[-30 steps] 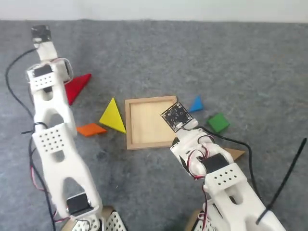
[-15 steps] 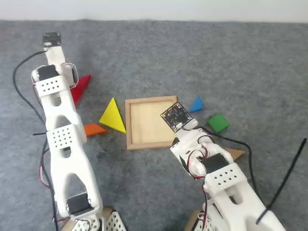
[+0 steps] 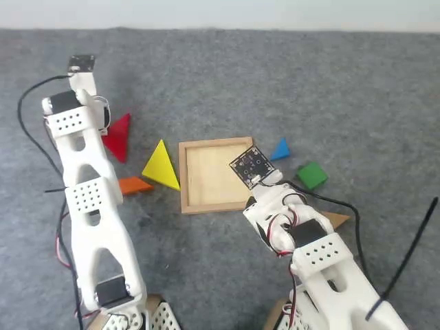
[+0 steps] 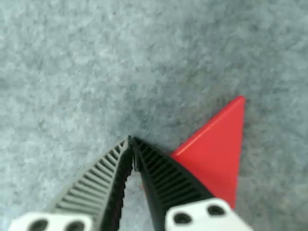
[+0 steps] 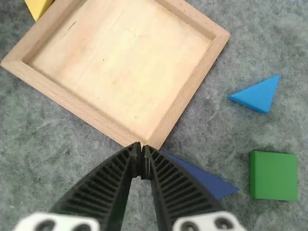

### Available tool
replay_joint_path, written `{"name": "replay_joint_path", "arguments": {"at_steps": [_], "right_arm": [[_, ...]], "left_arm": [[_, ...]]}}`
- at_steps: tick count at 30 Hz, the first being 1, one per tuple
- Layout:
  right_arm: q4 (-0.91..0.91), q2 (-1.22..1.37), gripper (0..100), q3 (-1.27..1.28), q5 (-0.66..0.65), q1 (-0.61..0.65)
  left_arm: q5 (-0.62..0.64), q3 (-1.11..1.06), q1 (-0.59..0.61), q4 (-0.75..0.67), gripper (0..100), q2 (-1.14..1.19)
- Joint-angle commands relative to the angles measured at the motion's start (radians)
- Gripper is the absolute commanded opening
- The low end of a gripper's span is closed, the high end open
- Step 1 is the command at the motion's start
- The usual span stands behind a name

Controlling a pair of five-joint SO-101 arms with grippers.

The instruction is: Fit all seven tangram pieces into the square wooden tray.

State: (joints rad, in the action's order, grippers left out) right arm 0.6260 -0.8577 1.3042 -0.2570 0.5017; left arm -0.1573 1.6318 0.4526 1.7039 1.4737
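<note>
Grey felt covers the counter (image 3: pixel 275 82), and the square wooden tray (image 3: pixel 183 179) lies flat near its middle, its floor showing bare wood.

In the high view, the pieces lie on the felt outside the tray:
- The yellow triangle (image 3: pixel 162 167) is just beside the tray's left rim.
- The orange piece (image 3: pixel 132 184) sits left of the yellow one, partly hidden by the left arm (image 3: pixel 86 199).
- The red triangle (image 3: pixel 118 137) lies farther back and to the left, close against that arm's wrist.
- The small blue triangle (image 3: pixel 280 149) lies just off the tray's far right corner.
- The green square (image 3: pixel 312 174) is near the blue triangle, to the right.
- A tan triangle (image 3: pixel 337 218) pokes out from under the right arm (image 3: pixel 302 240).

The left hand (image 4: pixel 131 143) has its ribbed fingers pressed together with nothing between them. It is low over the felt, with the red triangle (image 4: pixel 214 144) flat right beside one finger.

The right hand (image 5: pixel 142 147) is likewise pinched closed and empty, its tips just at the outer edge of the tray's rim (image 5: pixel 183 89). A dark blue triangle (image 5: pixel 207 180) lies on the felt partly under one of its fingers. The green square (image 5: pixel 273 174) is beyond it, and the small blue triangle (image 5: pixel 257 94) sits apart from the rim. A corner of the yellow triangle (image 5: pixel 38 6) peeks in past the tray's opposite side.
</note>
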Motion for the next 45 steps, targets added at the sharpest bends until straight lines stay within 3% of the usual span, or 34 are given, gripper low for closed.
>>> {"name": "replay_joint_path", "arguments": {"at_steps": [1,11,21,29,32,37,40,43,45], "right_arm": [[-0.021,-0.001,0.9,-0.014,-0.012,-0.001],[-0.021,-0.001,0.9,-0.014,-0.012,-0.001],[-0.021,-0.001,0.9,-0.014,-0.014,-0.028],[-0.021,-0.001,0.9,-0.014,-0.014,-0.027],[-0.021,-0.001,0.9,-0.014,-0.014,-0.027],[-0.019,-0.001,0.9,-0.012,-0.014,-0.027],[-0.019,-0.001,0.9,-0.012,-0.014,-0.027],[-0.019,-0.001,0.9,-0.012,-0.014,-0.027],[-0.019,-0.001,0.9,-0.012,-0.014,-0.025]], "left_arm": [[0.000,-0.170,0.037,0.058,1,-0.127],[-0.052,-0.880,-0.014,0.046,1,-0.605],[-0.078,-1.443,-0.064,-0.203,1,-0.910],[-0.071,-1.867,-0.058,-0.374,2,-1.468],[-0.032,-1.916,-0.057,-0.400,10,-1.577],[0.117,-1.836,0.014,-0.456,19,-1.493],[0.129,-1.735,0.017,-0.416,23,-1.378],[0.127,-1.604,0.020,-0.310,38,-1.275],[0.115,-1.517,0.029,-0.269,42,-1.209]]}}
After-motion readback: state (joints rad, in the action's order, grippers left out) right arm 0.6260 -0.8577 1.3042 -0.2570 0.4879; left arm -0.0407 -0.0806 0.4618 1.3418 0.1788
